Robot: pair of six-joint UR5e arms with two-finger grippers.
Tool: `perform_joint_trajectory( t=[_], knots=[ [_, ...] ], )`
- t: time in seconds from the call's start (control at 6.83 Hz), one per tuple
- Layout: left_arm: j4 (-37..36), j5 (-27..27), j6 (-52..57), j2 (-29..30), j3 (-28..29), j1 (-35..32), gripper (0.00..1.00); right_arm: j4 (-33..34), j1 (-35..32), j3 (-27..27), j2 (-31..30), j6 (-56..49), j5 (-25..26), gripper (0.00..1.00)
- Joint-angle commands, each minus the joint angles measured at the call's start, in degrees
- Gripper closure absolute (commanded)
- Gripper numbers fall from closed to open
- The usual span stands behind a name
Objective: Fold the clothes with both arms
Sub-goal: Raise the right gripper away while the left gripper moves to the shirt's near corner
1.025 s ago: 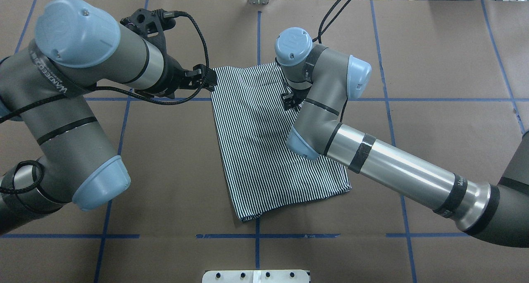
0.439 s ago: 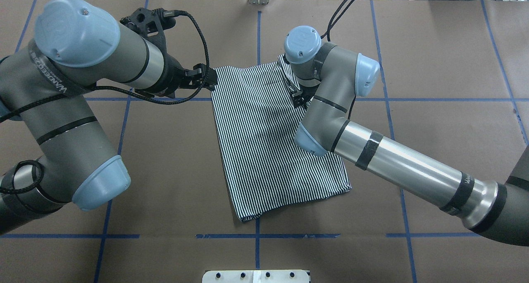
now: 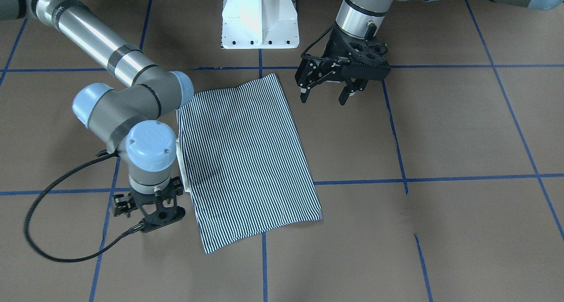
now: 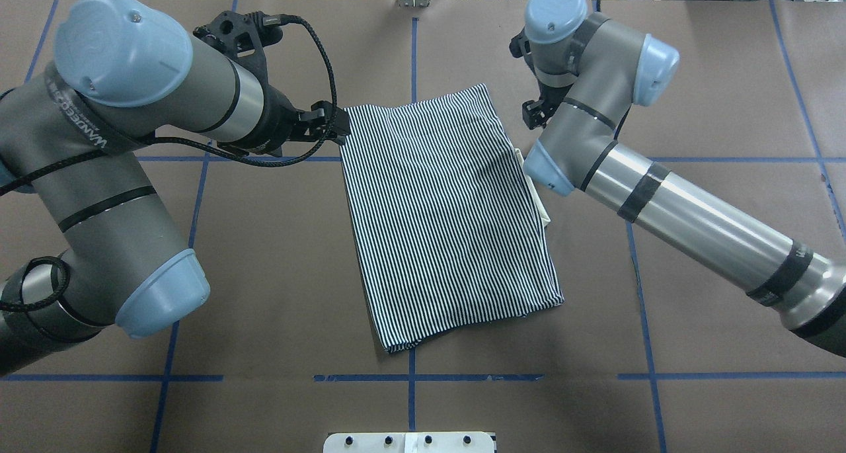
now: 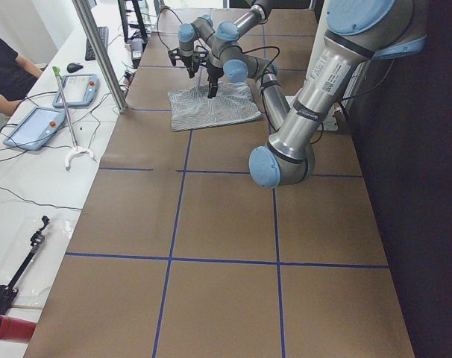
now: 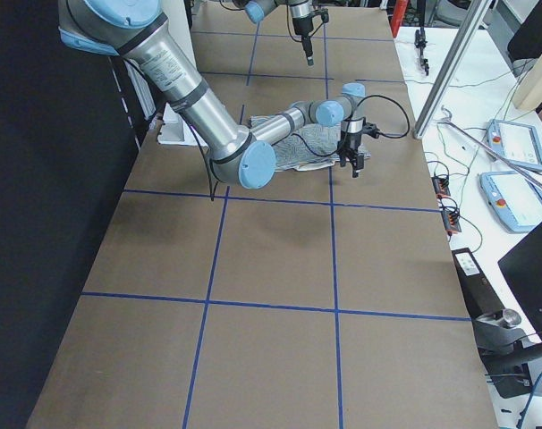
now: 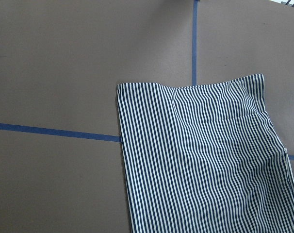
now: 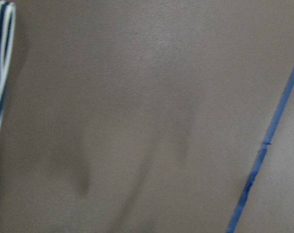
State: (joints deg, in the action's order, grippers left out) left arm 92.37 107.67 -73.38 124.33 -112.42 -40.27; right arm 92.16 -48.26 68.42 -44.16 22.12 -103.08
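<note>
The striped shirt [image 4: 449, 215] lies folded into a flat rectangle in the middle of the table, also seen in the front view [image 3: 246, 156]. A sliver of cream collar [image 4: 540, 205] peeks out at its right edge. My left gripper [image 3: 325, 95] hangs open and empty above the table, off the shirt's left side; in the overhead view this left gripper [image 4: 332, 123] sits by the far left corner. My right gripper [image 4: 534, 112] points down beside the far right corner, off the cloth. Its fingertips are hidden under the wrist, its knuckles spread, nothing in it.
The white pedestal base [image 3: 260, 17] stands at the near edge behind the shirt. A black cable [image 3: 44, 236] loops through the air by the right wrist. Blue tape lines [image 4: 413, 377] cross the brown surface. A side bench with tablets [image 5: 32, 123] runs along the far edge.
My right arm has swung off the shirt, to the right and farther away. The far right part it covered now lies flat. The left arm has stayed put.
</note>
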Motion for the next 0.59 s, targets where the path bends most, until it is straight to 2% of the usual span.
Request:
perform_joint_trajectory(
  t=[0.0,0.15,0.29,0.44],
  knots=[
    [-0.17,0.0,-0.01,0.04,-0.69,-0.07,0.0,-0.05,-1.75,-0.48,2.3,-0.43,-1.24,0.0],
    [0.0,-0.09,-0.45,-0.31,-0.7,0.02,0.0,-0.05,-1.83,-0.31,3.54,0.89,-4.03,0.0],
    [0.27,0.35,-3.06,-0.31,-0.7,0.89,0.0,-0.05,-1.92,2.31,3.2,2.47,-9.63,0.0],
    [0.36,2.96,-5.0,-0.14,0.78,3.42,0.0,0.3,-1.92,8.42,-0.19,5.88,-11.34,0.0]
  ],
)
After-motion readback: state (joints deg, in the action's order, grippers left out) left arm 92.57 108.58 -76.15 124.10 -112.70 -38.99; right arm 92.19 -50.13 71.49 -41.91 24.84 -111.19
